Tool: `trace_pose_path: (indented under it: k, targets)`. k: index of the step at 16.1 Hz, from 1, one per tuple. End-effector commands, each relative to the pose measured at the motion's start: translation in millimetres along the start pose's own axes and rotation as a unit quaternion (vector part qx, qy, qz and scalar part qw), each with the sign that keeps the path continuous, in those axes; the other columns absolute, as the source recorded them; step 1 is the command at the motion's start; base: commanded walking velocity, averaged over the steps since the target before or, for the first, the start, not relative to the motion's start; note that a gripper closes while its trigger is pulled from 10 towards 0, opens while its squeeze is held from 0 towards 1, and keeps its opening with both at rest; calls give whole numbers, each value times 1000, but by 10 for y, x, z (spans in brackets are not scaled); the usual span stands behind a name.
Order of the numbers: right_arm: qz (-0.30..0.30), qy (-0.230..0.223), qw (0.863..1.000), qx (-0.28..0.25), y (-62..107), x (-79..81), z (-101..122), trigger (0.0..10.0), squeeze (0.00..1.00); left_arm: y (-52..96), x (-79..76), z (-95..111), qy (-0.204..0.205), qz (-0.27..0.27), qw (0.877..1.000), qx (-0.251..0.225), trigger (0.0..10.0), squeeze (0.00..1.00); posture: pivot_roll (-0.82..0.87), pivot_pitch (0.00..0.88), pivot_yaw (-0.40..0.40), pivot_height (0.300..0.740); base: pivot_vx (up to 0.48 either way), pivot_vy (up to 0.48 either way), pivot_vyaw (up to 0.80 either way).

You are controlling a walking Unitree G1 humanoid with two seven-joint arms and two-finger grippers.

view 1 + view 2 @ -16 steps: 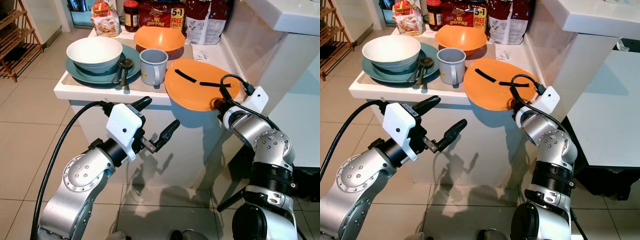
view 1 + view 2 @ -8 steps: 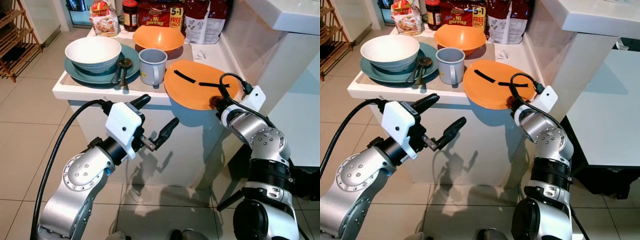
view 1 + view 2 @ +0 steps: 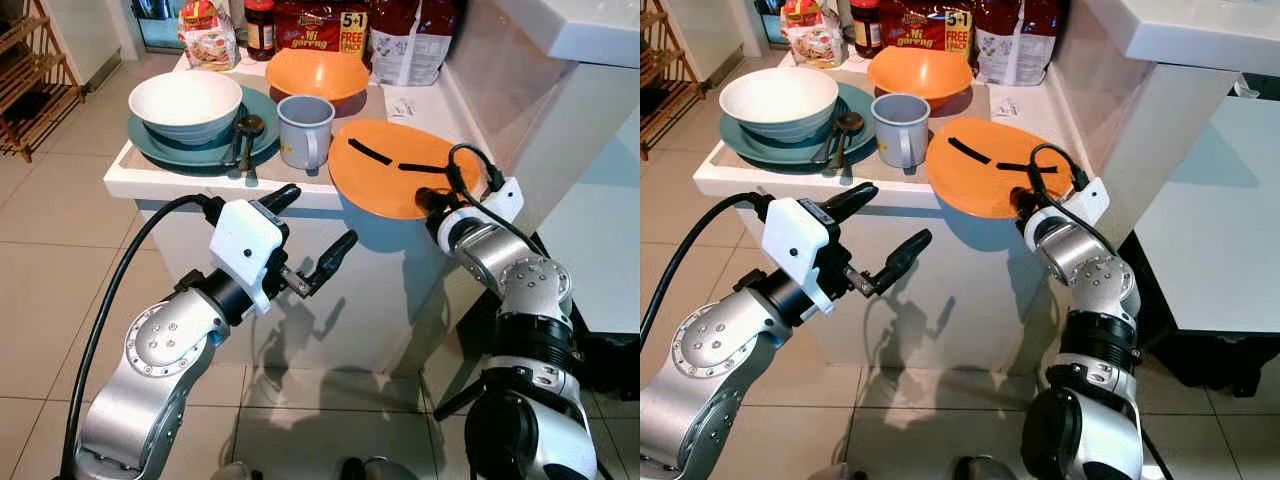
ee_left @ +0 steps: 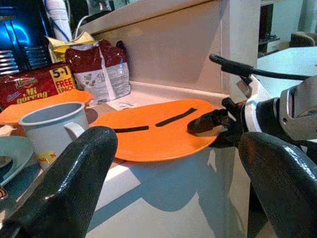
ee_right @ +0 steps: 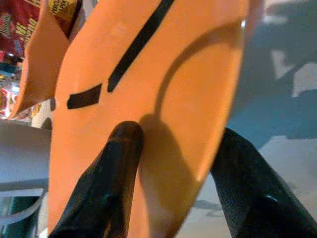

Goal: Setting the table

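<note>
Nearest: left gripper held in mid-air in front of the white counter, higher than its top, two long black fingers spread wide, nothing between them, pointing toward the counter's right end.

Right gripper at the white counter's front right corner, open around the near rim of the flat round orange plate. In the right wrist view one finger is over the plate's top face, the other finger under the rim. Plate sits at the counter's right front, its near edge jutting past the counter edge. Two black tape strips on its face, end to end with a gap between, their line running across the plate roughly left to right.

Just left of plate: grey metal mug, upright, handle toward the front edge. Further left: white bowl on a teal plate, dark spoons resting on that plate's right side.

Behind the mug: orange bowl. At the back: red noodle packs, a dark-lidded jar, a snack bag.
</note>
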State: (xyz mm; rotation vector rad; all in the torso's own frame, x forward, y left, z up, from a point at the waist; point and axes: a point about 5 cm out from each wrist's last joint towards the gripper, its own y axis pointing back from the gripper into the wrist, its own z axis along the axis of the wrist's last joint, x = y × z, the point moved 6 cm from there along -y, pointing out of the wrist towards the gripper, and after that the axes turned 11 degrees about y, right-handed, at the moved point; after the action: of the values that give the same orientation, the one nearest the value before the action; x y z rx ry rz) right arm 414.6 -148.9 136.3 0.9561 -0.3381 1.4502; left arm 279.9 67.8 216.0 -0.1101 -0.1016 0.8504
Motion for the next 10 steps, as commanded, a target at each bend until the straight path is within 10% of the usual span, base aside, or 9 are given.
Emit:
trace_pose_path:
  k: [1,10]
  targets:
    - [4,-10,1000,-9,-1,3,55,0,0,-3,-32,1,5,-10,1000,0,10000,0,49,64,-49,740,0,0,0]
    - [16,-48,999,-14,-6,5,62,0,0,-22,-27,69,26,-11,999,-15,10000,0,47,70,-42,740,0,0,0]
